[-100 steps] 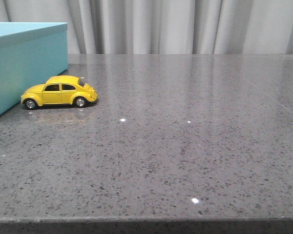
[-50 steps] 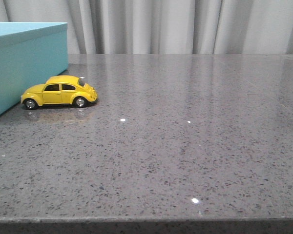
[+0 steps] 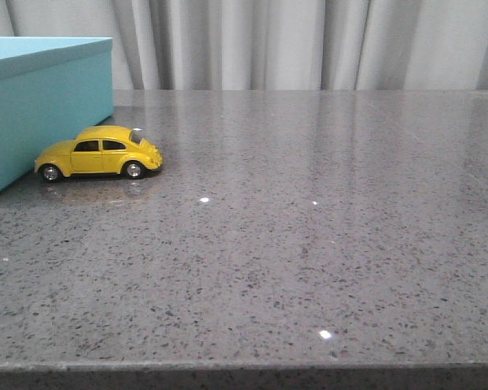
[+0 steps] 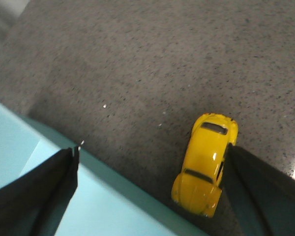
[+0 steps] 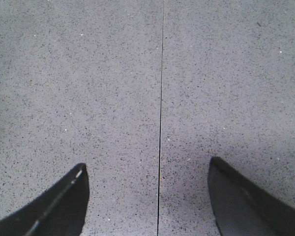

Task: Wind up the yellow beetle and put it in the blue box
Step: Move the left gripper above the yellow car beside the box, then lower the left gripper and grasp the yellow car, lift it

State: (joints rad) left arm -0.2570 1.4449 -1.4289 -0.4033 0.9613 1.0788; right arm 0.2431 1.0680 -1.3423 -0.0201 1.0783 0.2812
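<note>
Grey counter (image 3: 309, 244) holds the yellow beetle (image 3: 98, 153) beside the blue box (image 3: 41, 106); both jaws spread; left gripper (image 4: 150, 196) should straddle its sides squarely.

The grey speckled stone table (image 3: 309, 244) carries the yellow beetle (image 3: 98, 153) beside the blue box (image 3: 41, 106); both sit below the left claw (image 4: 150, 162), whose fingers are spread apart.

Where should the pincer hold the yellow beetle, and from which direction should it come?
Grip the yellow beetle across its two flat door sides, coming from above. It stands on its wheels beside the blue box; the roof is rounded and glossy, so it would probably slip.
</note>
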